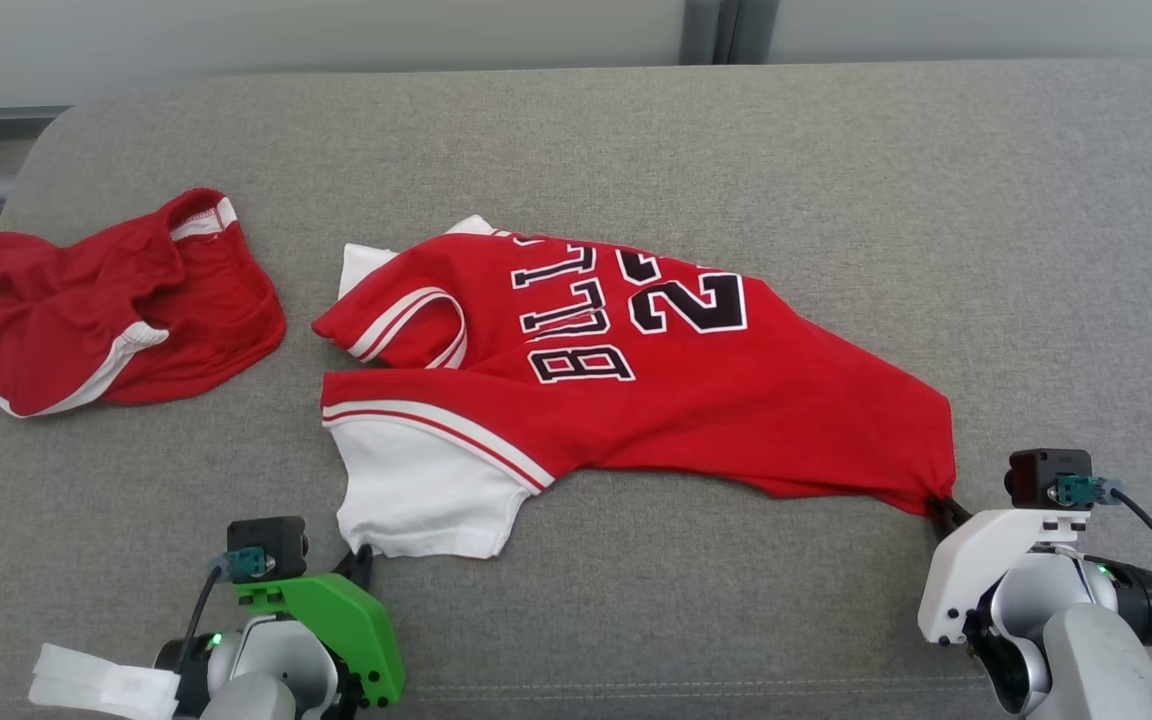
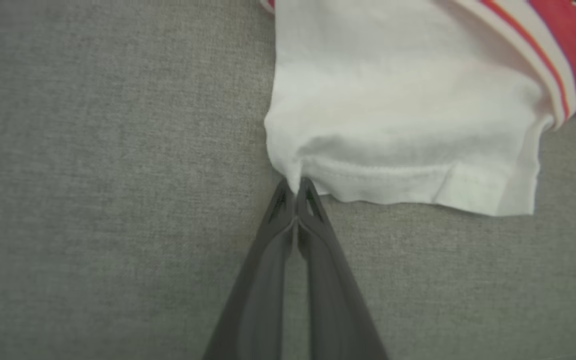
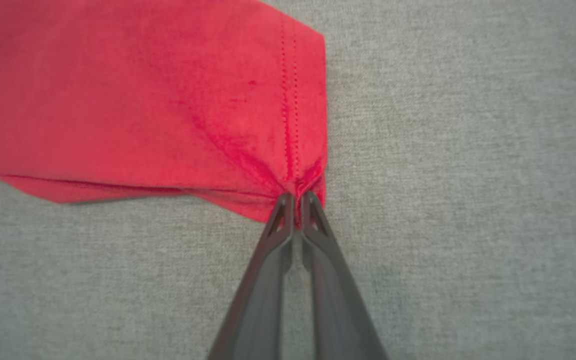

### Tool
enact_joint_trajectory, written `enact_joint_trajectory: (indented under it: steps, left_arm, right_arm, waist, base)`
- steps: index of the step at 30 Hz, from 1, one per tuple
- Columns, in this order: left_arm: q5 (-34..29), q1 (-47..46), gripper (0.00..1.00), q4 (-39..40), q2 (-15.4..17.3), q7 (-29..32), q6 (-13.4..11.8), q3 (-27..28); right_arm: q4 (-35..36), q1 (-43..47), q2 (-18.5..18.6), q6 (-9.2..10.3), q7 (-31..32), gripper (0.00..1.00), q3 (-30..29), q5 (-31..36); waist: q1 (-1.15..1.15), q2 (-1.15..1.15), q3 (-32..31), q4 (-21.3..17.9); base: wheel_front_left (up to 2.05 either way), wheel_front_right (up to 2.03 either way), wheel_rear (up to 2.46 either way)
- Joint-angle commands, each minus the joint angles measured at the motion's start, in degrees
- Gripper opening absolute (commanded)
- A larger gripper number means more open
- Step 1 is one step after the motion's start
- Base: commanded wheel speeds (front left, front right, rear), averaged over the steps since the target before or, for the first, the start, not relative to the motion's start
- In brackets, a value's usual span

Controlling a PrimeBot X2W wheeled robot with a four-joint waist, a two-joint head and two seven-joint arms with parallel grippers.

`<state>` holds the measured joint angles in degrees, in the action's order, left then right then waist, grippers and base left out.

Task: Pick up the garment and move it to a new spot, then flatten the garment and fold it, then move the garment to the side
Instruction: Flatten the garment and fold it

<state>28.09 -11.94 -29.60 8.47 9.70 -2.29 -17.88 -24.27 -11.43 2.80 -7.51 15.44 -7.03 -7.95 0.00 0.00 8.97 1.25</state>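
Jaws both pinch corners of the jersey (image 1: 736, 400), whose far sleeve (image 1: 364, 265) lies mostly hidden.

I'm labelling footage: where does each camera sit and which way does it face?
Head view: on the head, facing down at the jersey on the grey cushion; left pincer, right pincer below.
Left wrist view: left wrist, along its fingers pinching the white sleeve.
Right wrist view: right wrist, fingers pinching the red hem.
All share the jersey.

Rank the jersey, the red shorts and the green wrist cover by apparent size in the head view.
1. jersey
2. red shorts
3. green wrist cover, smallest even though it sits nearest the camera
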Motion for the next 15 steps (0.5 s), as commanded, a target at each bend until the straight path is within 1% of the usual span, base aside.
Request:
enact_joint_trajectory:
  steps: [1,9,15]
  left_arm:
    - [-0.21,-0.98,0.0,0.03,0.3,-0.27,0.06,-0.04]
    - [2.4,-2.27,0.0,2.66,-1.15,-2.89,1.14,1.26]
    - [6.58,-3.52,0.0,8.03,-2.39,-4.83,2.05,4.14]
  right_arm:
    - [-0.6,-0.76,0.18,0.04,-0.33,0.0,-0.16,-0.51]
    - [-0.6,-2.01,0.18,0.03,-3.03,0.0,0.13,-2.41]
    - [2.36,-3.11,0.19,0.03,-4.63,0.0,1.1,-7.92]
  waist:
    - [0.0,0.0,0.18,0.06]
    - [0.0,0.0,-0.1,0.02]
    - [0.0,0.0,-1.54,-0.19]
  base:
    - [0.0,0.0,0.0]
    - [0.0,0.0,0.0]
    - [0.0,0.0,0.0]
